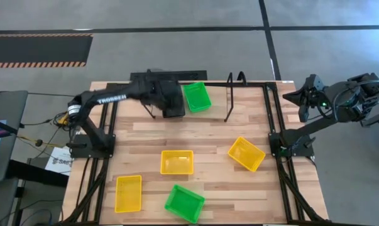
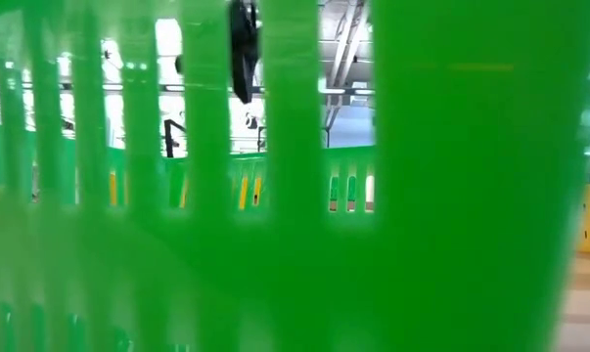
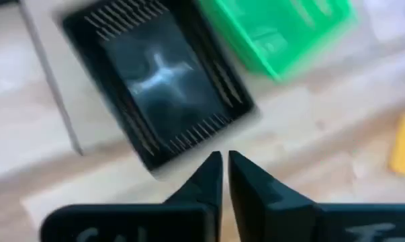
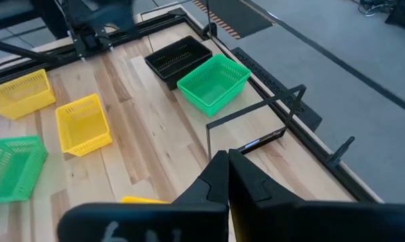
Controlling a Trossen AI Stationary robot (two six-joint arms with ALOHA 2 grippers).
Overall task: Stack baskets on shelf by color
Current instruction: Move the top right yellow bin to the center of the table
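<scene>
A black basket and a green basket stand side by side, bottoms down, on the shelf at the table's far edge. My left gripper hovers shut just above the black basket's near rim, holding nothing; in the high view my left gripper covers most of that basket. Three yellow baskets and a second green basket sit on the tabletop. My right gripper waits shut over the table's far right corner.
The shelf's black wire loop stands upright right of the green basket. The near green basket fills the low view, blocking nearly all of it. Bare wood lies between the shelf and the yellow baskets.
</scene>
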